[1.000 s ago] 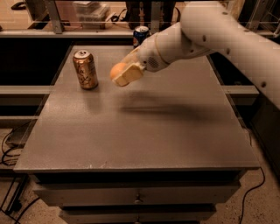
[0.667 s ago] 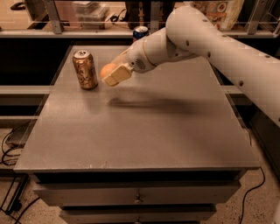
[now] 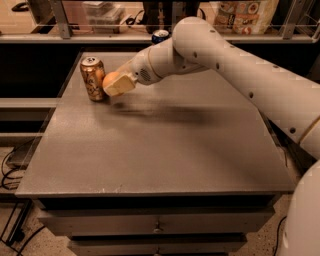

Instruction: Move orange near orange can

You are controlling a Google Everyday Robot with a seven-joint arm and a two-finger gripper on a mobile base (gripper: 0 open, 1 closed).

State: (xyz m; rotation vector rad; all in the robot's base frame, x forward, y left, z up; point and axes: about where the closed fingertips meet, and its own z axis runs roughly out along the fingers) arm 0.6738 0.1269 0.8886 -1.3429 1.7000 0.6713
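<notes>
The orange can (image 3: 93, 78), coppery brown with a silver top, stands upright at the table's far left. My gripper (image 3: 118, 85) is just to its right, opening around the orange (image 3: 110, 79), which shows as a round orange patch between the pale fingers (image 3: 121, 86). The orange hangs slightly above the table, almost touching the can's side. The arm reaches in from the right.
A dark blue can (image 3: 160, 36) stands at the table's far edge, partly behind my arm. The grey table (image 3: 165, 145) has drawers under its front edge. A shelf with bags and boxes (image 3: 242, 15) runs behind it. Cables (image 3: 10, 170) lie on the floor at left.
My gripper has carried the orange leftward and slightly down, to right beside the orange can. The orange can has shifted slightly left.
</notes>
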